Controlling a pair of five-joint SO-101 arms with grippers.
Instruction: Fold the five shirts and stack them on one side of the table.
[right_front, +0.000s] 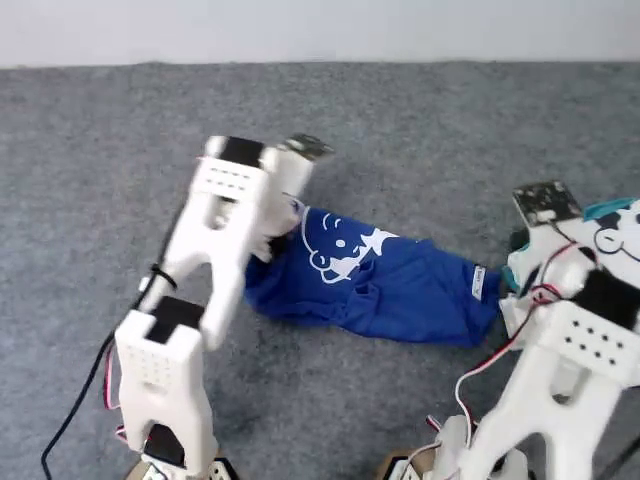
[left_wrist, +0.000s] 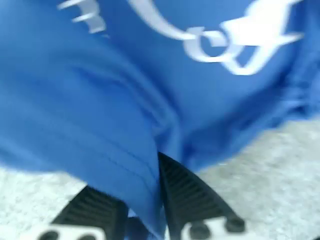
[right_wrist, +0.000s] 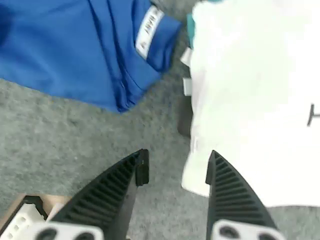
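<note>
Clamping a fold of the blue shirt (left_wrist: 150, 75): left wrist view has the left gripper (left_wrist: 150, 212) pinched almost fully together, cloth squeezed between its two black fingers (left_wrist: 187, 192). The shirt rises straight out of the gripper, white print (left_wrist: 240, 35) facing the camera. Grey tabletop (left_wrist: 280, 160) is visible past the shirt's edge.

Right wrist view: right gripper (right_wrist: 175, 172) is partly open and holds nothing. One finger is over bare tabletop. The other is at the edge of the white shirt (right_wrist: 255, 90); can't tell if it touches. The blue shirt's end with the white label (right_wrist: 149, 30) lies ahead of the gripper, apart from it. A bit of teal cloth (right_wrist: 190, 22) shows at the white shirt's far edge.

High view: left arm (right_front: 225, 210) ends at the blue shirt's left end. The shirt lies crumpled mid-tabletop, print up, stretching toward the right arm (right_front: 570, 350). The white shirt sits at the tabletop's right edge, partly under the right arm, just beside the blue shirt's labelled end.
</note>
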